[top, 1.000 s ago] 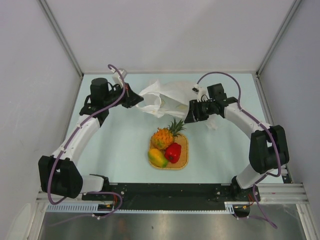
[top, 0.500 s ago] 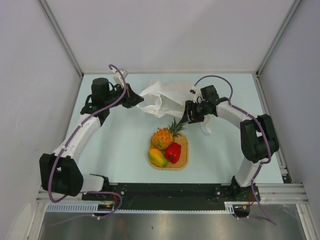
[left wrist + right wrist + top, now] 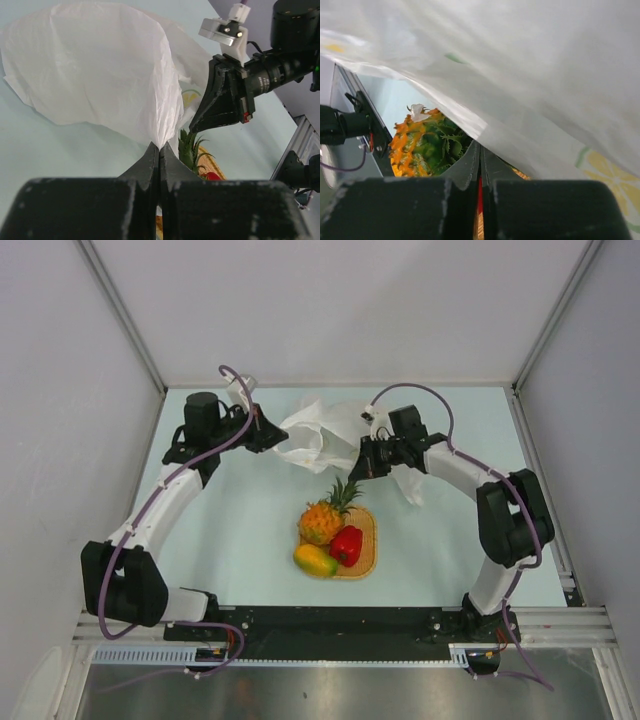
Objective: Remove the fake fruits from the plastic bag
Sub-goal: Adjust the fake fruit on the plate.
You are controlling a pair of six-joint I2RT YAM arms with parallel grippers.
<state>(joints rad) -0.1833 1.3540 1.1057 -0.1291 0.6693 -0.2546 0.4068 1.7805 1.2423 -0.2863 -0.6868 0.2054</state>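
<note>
White plastic bag (image 3: 100, 75) edge pinched in left tool (image 3: 159, 150), pineapple (image 3: 322, 520) near

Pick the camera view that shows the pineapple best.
Top external: the pineapple shows whole, body and crown, with nothing over it. Left wrist catches only its green crown tips beyond the left gripper. Right wrist sees it close, but the plastic bag hides part.

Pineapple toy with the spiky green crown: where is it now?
In the top view, the orange-yellow plastic pineapple lies mid-table at the far-left edge of the woven orange mat, beside the glossy red pepper piece, nearer than the white plastic bag.
</note>
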